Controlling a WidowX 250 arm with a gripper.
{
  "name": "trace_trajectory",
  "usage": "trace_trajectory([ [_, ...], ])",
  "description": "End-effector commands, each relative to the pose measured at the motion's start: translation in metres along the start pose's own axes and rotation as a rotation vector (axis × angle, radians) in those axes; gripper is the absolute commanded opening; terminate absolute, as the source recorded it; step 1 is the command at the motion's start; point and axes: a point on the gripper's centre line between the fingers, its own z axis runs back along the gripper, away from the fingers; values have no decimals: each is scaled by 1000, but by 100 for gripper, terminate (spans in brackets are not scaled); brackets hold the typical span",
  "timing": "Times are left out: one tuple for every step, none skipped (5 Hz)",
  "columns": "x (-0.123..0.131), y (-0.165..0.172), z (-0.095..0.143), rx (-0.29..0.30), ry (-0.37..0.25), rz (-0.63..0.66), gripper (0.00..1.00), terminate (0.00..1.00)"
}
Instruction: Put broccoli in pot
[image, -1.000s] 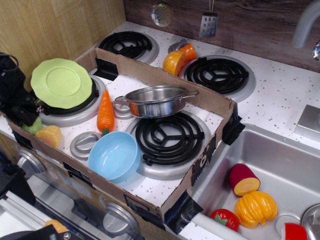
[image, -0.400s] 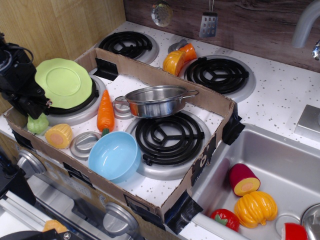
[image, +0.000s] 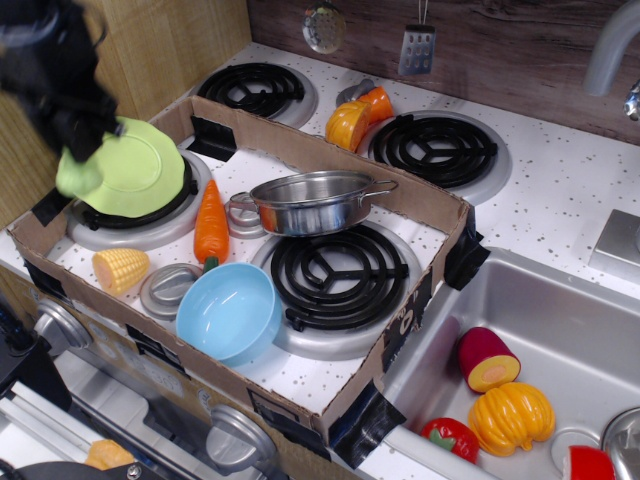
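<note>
My black gripper (image: 78, 140) is at the upper left, blurred by motion, shut on the pale lime-green broccoli (image: 78, 172). It holds the broccoli in the air over the left edge of the green plate (image: 140, 168). The shiny steel pot (image: 312, 201) stands at the back of the near right burner, well to the right of the gripper, empty, with a loop handle pointing right.
A cardboard wall (image: 330, 160) boxes in the near burners. Inside lie an orange carrot (image: 211, 222), a light blue bowl (image: 230, 312) and a yellow corn piece (image: 121, 268). Toy food lies in the sink (image: 560, 330) at right. Utensils hang at the back.
The gripper has risen from the box's left corner with the broccoli, moving up and slightly right over the plate's edge. The corn piece has been uncovered and shifted a little right.
</note>
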Motion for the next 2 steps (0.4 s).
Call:
trace_trajectory([
  [39,-38,77,-25,-147,87,0,0],
  [59,-69,88,-93,-174,109,0,0],
])
